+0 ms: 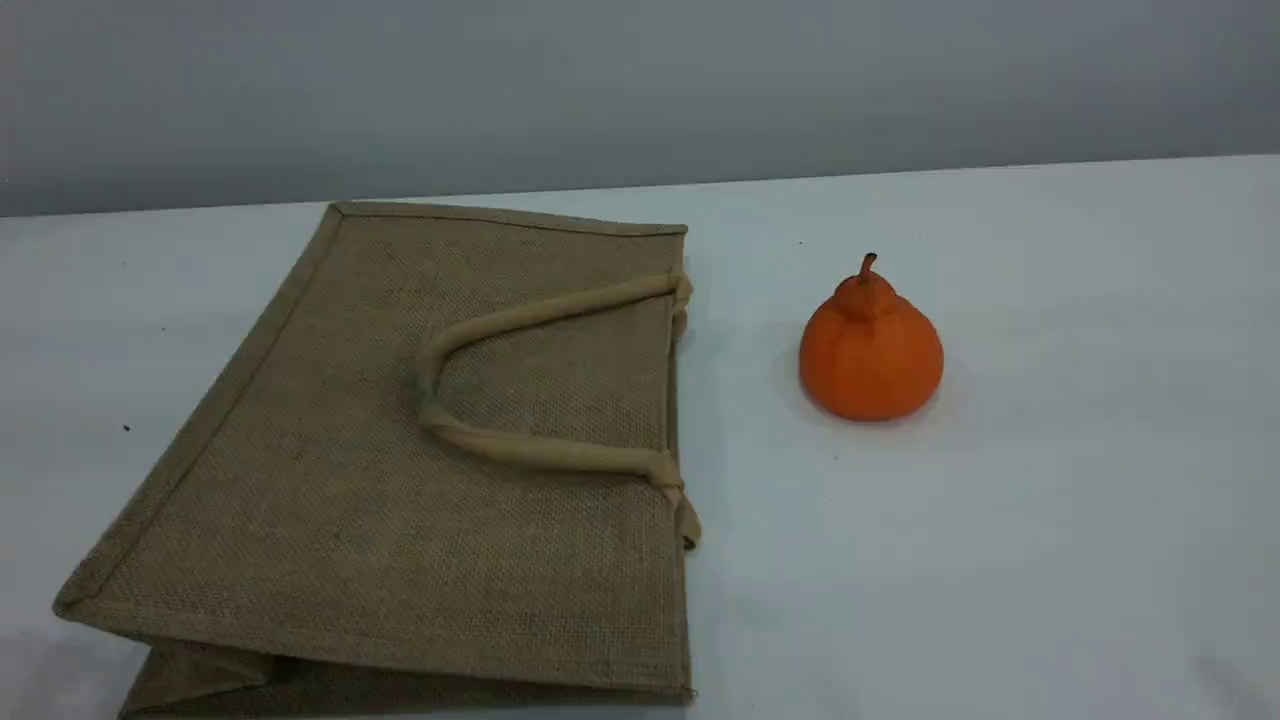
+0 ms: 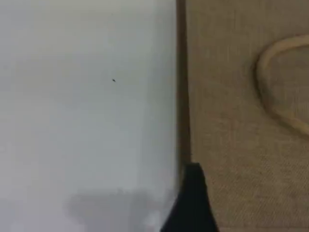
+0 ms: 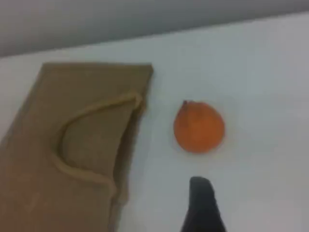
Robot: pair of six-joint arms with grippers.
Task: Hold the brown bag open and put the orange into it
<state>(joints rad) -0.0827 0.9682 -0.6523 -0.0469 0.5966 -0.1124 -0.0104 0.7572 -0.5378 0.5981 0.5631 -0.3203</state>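
The brown bag [image 1: 400, 450] lies flat on the left of the white table, its mouth edge on the right and pressed flat. One beige loop handle [image 1: 545, 452] rests on top of it. The orange [image 1: 870, 355] stands upright on the table to the right of the bag, a short gap from the mouth. No arm shows in the scene view. A dark fingertip [image 2: 192, 203] of the left gripper hovers over the bag [image 2: 231, 145] at its hemmed edge. The right gripper's fingertip [image 3: 203, 205] hangs in front of the orange [image 3: 199, 126], apart from it. Neither holds anything.
The white table [image 1: 1050, 500] runs back to a grey wall. Bare tabletop [image 2: 87, 121] lies beside the bag's edge in the left wrist view. The bag [image 3: 82, 145] fills the left of the right wrist view.
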